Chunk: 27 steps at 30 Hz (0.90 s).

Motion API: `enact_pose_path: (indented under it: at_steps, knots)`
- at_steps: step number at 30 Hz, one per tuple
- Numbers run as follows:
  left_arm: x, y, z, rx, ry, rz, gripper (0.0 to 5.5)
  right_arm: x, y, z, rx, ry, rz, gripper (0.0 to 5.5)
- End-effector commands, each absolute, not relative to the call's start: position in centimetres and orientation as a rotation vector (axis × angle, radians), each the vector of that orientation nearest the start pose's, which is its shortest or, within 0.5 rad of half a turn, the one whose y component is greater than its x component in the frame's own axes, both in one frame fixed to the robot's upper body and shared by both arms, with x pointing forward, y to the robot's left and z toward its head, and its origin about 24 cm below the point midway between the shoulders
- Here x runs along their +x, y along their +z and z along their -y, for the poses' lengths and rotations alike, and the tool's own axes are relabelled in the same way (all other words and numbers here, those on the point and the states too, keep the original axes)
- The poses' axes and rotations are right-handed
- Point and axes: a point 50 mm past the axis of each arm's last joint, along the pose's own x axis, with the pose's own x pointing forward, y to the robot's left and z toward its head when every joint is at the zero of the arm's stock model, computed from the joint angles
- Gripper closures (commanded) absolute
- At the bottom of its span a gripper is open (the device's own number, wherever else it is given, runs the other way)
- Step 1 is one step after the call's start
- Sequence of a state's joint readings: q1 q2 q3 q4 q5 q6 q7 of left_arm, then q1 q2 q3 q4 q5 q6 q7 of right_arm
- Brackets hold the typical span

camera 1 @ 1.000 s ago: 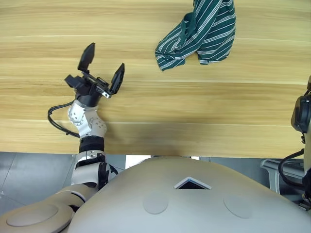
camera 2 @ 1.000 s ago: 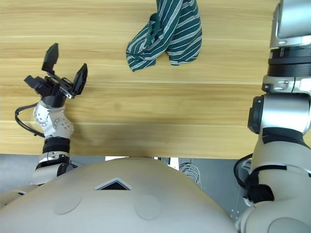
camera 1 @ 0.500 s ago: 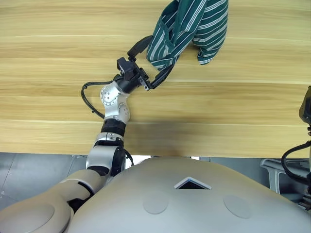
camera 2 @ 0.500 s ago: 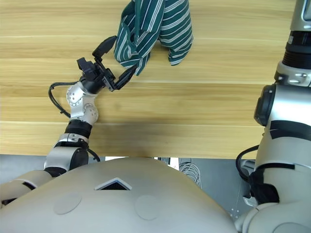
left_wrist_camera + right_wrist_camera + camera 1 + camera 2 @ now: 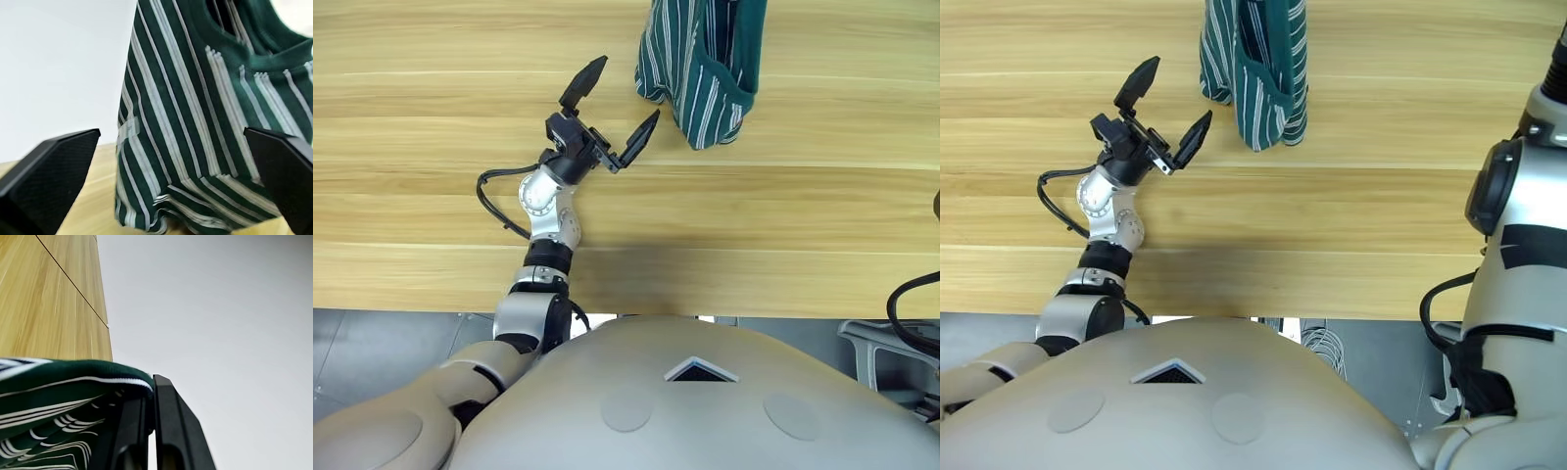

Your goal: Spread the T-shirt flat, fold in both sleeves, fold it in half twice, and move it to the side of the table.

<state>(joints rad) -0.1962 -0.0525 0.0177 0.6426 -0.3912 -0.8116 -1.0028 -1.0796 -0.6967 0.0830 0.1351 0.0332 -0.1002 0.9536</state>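
The green T-shirt (image 5: 700,69) with white stripes hangs bunched over the far middle of the wooden table, its top out of the head views. In the right wrist view, my right gripper (image 5: 151,399) is shut on the shirt's (image 5: 58,396) upper edge. My left gripper (image 5: 625,93) stands open just left of the shirt's lower hem, apart from the cloth. The left wrist view looks between its two black fingertips (image 5: 54,166) at the striped cloth (image 5: 195,122), whose hem hangs close to the table top.
The wooden table (image 5: 754,215) stretches wide on both sides of the shirt, with its front edge (image 5: 724,315) near my body. My right arm (image 5: 1518,245) rises along the right side. A white wall (image 5: 58,58) lies behind.
The left gripper swung from the left side up to the shirt's lower edge, still open. The shirt has been lifted and now hangs straighter and narrower.
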Motion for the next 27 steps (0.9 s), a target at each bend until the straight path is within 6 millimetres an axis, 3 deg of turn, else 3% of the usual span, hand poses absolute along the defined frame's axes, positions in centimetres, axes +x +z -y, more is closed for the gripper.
enact_pose_path:
  at_steps: [1,5,10,22,27]
  knots:
    - [22.4,1.7,-8.6,-0.254,-0.782,0.475,0.10,30.8,35.8,14.7,-1.112,0.809,0.685,5.49]
    - [20.1,1.5,-6.6,-0.236,-0.717,0.482,0.10,31.1,35.9,14.1,-1.135,0.805,0.682,5.49]
    - [18.3,1.4,-6.8,-0.186,-0.642,0.484,0.10,32.3,36.3,12.4,-1.153,0.800,0.675,5.49]
    - [19.5,1.1,-3.3,-0.072,-0.577,0.317,0.10,32.6,37.3,9.1,-1.142,0.847,0.716,5.49]
    - [20.9,1.4,-4.7,-0.023,-0.397,0.293,0.10,32.4,37.3,8.7,-1.134,0.861,0.722,5.49]
